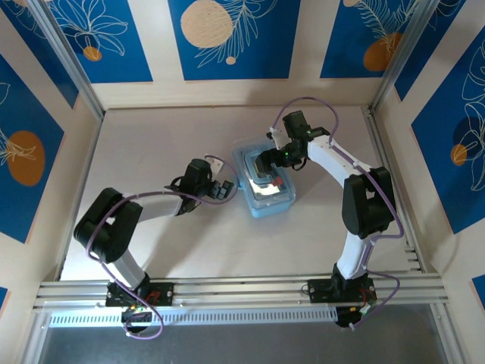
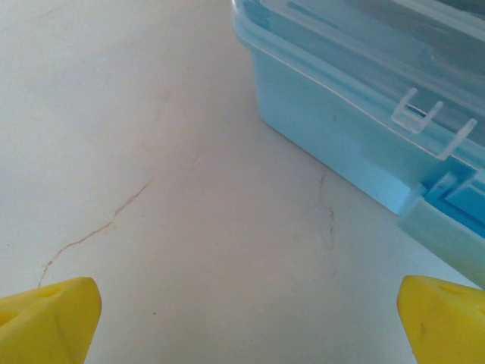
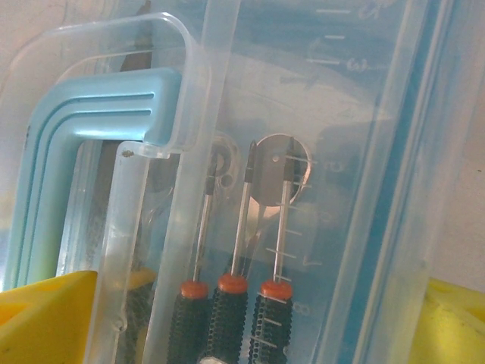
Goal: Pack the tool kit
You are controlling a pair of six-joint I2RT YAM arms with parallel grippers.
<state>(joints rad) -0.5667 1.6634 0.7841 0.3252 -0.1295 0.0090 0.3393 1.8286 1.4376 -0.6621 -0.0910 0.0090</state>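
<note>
The light-blue case [image 1: 270,206] sits flat, its clear lid [image 2: 356,68] resting down on it. Inside the case, three black-handled, red-collared screwdrivers [image 3: 229,307] lie side by side, their shafts pointing at the round head of the silver ratchet wrench [image 3: 276,163].

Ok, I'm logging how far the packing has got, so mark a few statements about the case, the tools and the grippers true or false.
1. The left gripper is open and empty, over the table beside the light-blue case. True.
2. Three red-and-black screwdrivers lie side by side under the clear lid. True.
3. The screwdrivers lie loose on the table. False: they are inside the case.
4. The right gripper is shut on a screwdriver. False: it is open above the case's lid and holds nothing.
</note>
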